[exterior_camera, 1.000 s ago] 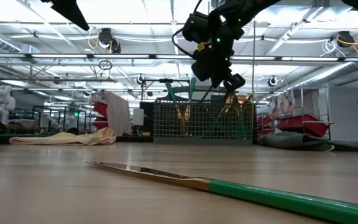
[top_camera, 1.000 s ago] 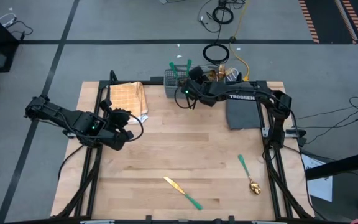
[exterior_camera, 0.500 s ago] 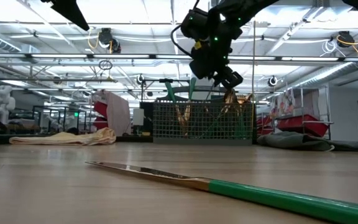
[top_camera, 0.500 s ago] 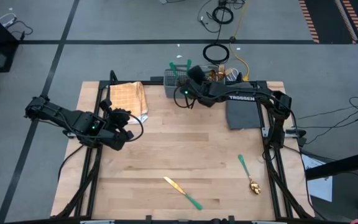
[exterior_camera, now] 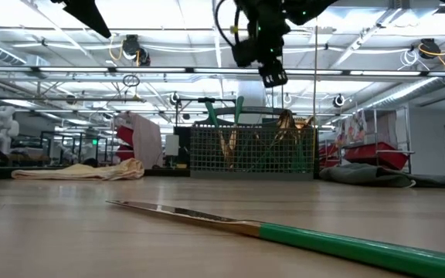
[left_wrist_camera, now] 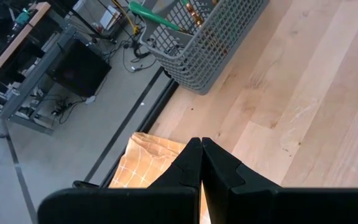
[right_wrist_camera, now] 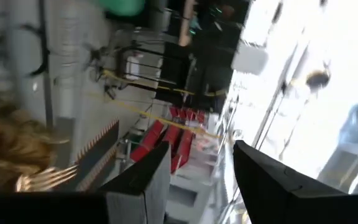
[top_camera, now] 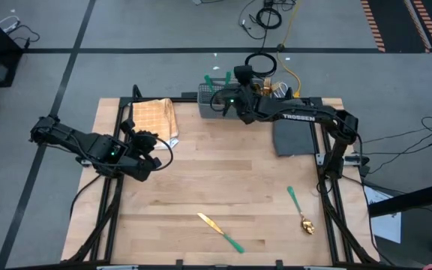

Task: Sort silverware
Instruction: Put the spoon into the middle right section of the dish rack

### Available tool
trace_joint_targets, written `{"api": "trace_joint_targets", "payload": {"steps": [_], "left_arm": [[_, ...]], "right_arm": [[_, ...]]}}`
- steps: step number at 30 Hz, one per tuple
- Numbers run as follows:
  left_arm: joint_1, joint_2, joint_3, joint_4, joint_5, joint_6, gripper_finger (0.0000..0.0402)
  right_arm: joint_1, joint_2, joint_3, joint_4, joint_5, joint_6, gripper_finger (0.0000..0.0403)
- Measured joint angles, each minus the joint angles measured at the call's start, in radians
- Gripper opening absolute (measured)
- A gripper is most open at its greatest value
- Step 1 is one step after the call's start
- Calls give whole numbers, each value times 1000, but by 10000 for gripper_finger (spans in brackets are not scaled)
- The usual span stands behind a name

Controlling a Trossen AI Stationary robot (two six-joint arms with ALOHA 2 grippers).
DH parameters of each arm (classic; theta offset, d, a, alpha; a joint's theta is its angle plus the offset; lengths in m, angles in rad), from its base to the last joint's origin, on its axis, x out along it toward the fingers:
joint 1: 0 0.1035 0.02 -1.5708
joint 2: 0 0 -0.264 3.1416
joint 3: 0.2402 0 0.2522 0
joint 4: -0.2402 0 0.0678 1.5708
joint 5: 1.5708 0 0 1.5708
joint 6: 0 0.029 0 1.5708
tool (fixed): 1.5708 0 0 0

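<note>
- The right gripper hangs above the grey cutlery basket at the table's far edge, its two dark fingers standing apart with nothing between them.
- The left gripper hovers over the wood near the left side, its fingers pressed flat together and empty, close to the tan checked cloth.
- The basket is a grid of thin grey wire or plastic, see-through from table level; teal-green handles poke up out of it, and gold heads glint behind the mesh.
- Beside the basket on the right lies a dark grey folded mat, flat and matte.
- Two pieces of silverware lie on the near part of the table, well apart from both grippers: a knife with a slim gold blade and green handle, and a spoon with a shiny gold bowl and green handle over to the right.
- From table level the knife stretches across the foreground, blade pointing left.
- The table is pale, smooth wood planks framed in black metal.
- Cables coil on the grey floor beyond.
</note>
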Motion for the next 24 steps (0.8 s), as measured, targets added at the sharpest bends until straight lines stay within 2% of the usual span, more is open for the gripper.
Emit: {"api": "trace_joint_targets", "payload": {"steps": [4, 7, 9, 12, 14, 16, 20, 24], "left_arm": [[0, 0, 0, 2, 0, 0, 8], [0, 0, 0, 10, 0, -1, 8], [0, 0, 0, 16, 2, 0, 8], [0, 0, 0, 18, 7, 0, 8], [0, 0, 0, 18, 7, 0, 8], [0, 0, 0, 18, 7, 4, 8], [0, 0, 0, 18, 8, 4, 8], [0, 0, 0, 18, 24, 5, 8]], "right_arm": [[20, -46, 0, 93, 67, 97, 164], [77, -93, 0, 81, 124, 312, 164], [138, -114, 1, -17, 175, 483, 164], [259, -131, 0, -270, 228, 703, 164], [349, -134, 0, -448, 192, 931, 161], [429, -134, 0, -636, 42, 1257, 153], [536, -134, 0, -956, -391, 1904, 134], [654, -133, 0, -1183, -787, 2324, 121]]}}
